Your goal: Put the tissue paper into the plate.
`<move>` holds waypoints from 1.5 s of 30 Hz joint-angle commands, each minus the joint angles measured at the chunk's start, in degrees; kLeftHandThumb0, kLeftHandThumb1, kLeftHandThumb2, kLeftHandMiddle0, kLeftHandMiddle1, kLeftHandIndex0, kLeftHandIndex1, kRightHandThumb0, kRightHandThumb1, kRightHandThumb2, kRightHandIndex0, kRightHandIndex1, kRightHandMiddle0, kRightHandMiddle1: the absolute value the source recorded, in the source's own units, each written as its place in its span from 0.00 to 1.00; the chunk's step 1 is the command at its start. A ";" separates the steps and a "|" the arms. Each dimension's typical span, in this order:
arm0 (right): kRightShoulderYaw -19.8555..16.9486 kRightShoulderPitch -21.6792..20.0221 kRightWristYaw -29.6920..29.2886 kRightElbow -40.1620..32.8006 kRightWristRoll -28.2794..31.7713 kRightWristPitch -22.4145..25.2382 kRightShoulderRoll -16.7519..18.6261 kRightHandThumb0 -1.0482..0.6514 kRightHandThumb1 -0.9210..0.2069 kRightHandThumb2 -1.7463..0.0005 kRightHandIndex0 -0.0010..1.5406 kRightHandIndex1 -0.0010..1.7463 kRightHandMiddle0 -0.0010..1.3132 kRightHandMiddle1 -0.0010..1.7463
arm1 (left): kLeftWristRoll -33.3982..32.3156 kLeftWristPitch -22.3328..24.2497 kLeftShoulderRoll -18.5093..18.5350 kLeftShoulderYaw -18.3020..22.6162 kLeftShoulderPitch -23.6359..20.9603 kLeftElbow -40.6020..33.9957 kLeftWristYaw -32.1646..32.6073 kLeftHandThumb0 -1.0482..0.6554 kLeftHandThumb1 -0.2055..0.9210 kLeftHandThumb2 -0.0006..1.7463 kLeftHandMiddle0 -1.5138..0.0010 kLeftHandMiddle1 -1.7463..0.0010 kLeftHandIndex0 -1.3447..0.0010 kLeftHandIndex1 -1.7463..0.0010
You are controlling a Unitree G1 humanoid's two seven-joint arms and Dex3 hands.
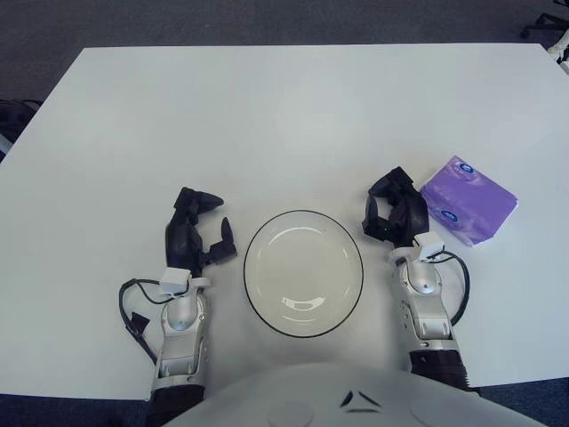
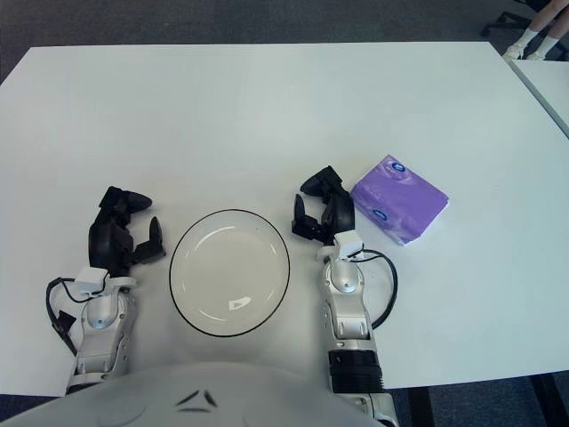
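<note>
A white desk fills most of the frame. At lower centre sits a round, pale plate with a dark rim, and nothing lies in it.

The tissue paper, a purple packet with a small blue-and-white mark on its near face, lies flat on the desk at the right of the frame, a little above the level of the plate and well apart from it. It is turned at an angle to the desk's edges.

The right hand shows just right of the plate's upper edge, between the plate and the tissue paper. Its dark fingers are loosely curled but apart and grip nothing. The packet lies just beside this hand, to its right and slightly higher in the frame; no strip of bare desk shows between them, and their edges meet in view.

The left hand shows just left of the plate, at the lower left of the frame, its fingers likewise spread and holding nothing.
</note>
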 commanded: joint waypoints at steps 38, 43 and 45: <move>-0.41 3.20 -4.33 -1.31 -10.18 -22.00 -7.68 0.36 0.40 0.35 0.60 1.00 0.37 1.00 | 0.23 3.49 -0.35 -0.14 2.61 4.15 -0.02 0.61 0.39 0.82 0.55 0.00 0.68 0.00; -1.55 0.71 -6.22 2.56 -11.95 -31.58 -9.57 0.36 0.41 0.34 0.60 1.00 0.38 1.00 | 0.01 4.17 -0.61 -0.11 2.48 3.94 0.00 0.61 0.41 0.81 0.56 0.00 0.69 0.00; -2.15 -0.67 -6.49 3.15 -11.87 -34.58 -10.27 0.36 0.41 0.34 0.59 1.00 0.38 1.00 | -0.18 4.28 -0.72 -0.13 2.49 3.70 -0.13 0.61 0.41 0.81 0.57 0.00 0.69 0.00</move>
